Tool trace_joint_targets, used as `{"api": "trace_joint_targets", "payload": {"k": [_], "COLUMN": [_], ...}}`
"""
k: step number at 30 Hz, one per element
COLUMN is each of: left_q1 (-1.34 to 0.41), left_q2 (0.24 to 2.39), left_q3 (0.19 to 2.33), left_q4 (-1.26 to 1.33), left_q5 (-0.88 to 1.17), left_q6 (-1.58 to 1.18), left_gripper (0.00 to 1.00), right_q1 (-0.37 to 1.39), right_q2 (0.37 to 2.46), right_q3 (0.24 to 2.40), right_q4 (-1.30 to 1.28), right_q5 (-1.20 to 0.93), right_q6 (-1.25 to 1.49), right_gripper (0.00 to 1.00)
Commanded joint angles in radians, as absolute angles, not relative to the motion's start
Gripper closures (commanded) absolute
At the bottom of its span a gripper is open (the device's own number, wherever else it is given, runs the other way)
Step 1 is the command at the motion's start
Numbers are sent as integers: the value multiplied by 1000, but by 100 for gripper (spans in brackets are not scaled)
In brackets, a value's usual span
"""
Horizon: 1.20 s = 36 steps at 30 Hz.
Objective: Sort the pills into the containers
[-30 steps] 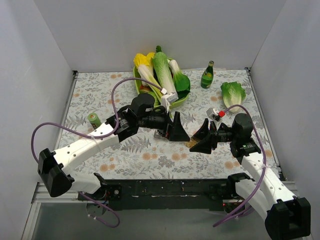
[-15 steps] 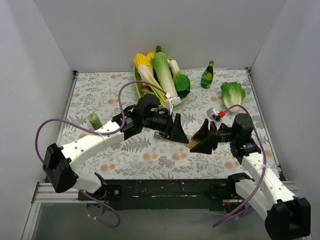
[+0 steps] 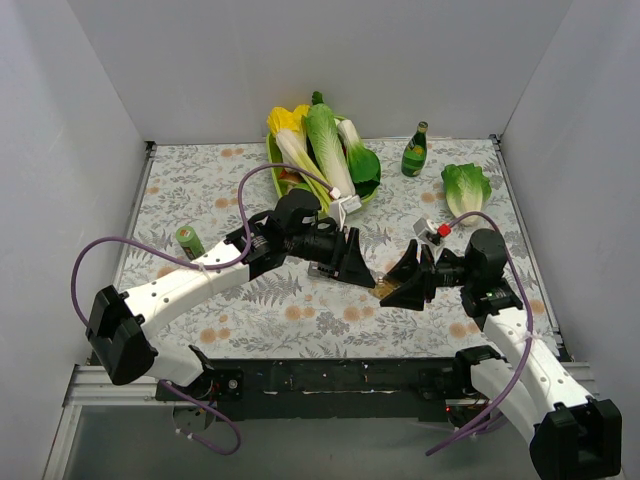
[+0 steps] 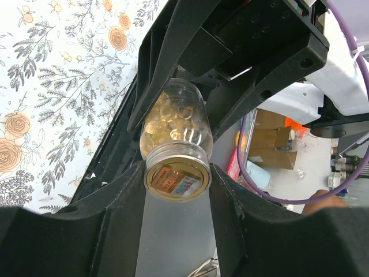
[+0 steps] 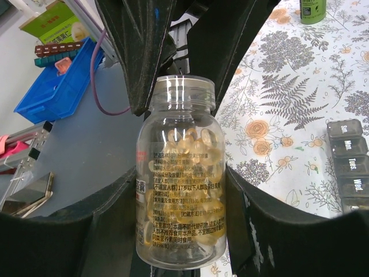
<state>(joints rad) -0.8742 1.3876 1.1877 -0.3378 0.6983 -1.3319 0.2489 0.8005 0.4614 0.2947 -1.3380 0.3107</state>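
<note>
A clear pill bottle (image 5: 181,173) full of yellow capsules hangs over the table's front middle, lying between the two arms (image 3: 384,289). My right gripper (image 5: 180,173) is shut on the bottle's body, one finger on each side. My left gripper (image 4: 177,173) faces it and is shut on the bottle's gold-topped cap (image 4: 176,179), with both pads touching the cap's rim. In the top view the left gripper (image 3: 365,275) and right gripper (image 3: 397,290) meet tip to tip. The containers (image 5: 349,167), a grey strip of day-labelled compartments, lie on the table beside the bottle.
A green tray (image 3: 366,196) of vegetables stands at the back middle, with a green bottle (image 3: 414,152) and a lettuce (image 3: 466,186) to its right. A small green can (image 3: 188,239) lies at the left. A small white and red camera (image 3: 432,229) sits on the right arm.
My left gripper has closed from wide open onto the bottle's cap. The right gripper has kept its hold and barely shifted.
</note>
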Motion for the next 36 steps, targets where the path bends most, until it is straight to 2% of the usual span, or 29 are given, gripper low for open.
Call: {"api": "trace_joint_targets", "payload": {"k": [1, 4, 8, 14, 18, 21, 27, 32, 36], "left_q1": [-882, -881, -864, -805, -711, -616, -461, -327, -171], "left_q2": [1355, 1319, 1260, 1146, 1089, 1084, 1158, 1265, 1388], "left_q3": [1180, 1157, 1096, 1032, 1043, 1061, 1101, 1147, 1195], "left_q4": [-337, -354, -382, -422, -581, -733, -870, -807, -733], "left_q5": [680, 637, 574, 546, 387, 278, -53, -146, -123], "left_q6": [-1353, -1367, -1388, -1407, -1339, -1254, -1115, -1011, -976], "left_gripper": [100, 100, 100, 100, 100, 100, 100, 100, 100], "right_q1": [245, 245, 245, 245, 216, 175, 83, 54, 32], "right_q2": [767, 750, 735, 727, 715, 701, 634, 578, 539], "right_q3": [451, 453, 475, 480, 541, 563, 537, 500, 469], "right_q4": [314, 281, 183, 134, -73, -126, -178, -173, -164], "right_q5": [-1312, -1307, -1293, -1254, -1158, -1098, -1037, -1023, -1028], "right_q6": [285, 250, 151, 65, -168, -234, -322, -339, -336], "right_gripper": [49, 24, 10, 7, 6, 6, 6, 5, 4]}}
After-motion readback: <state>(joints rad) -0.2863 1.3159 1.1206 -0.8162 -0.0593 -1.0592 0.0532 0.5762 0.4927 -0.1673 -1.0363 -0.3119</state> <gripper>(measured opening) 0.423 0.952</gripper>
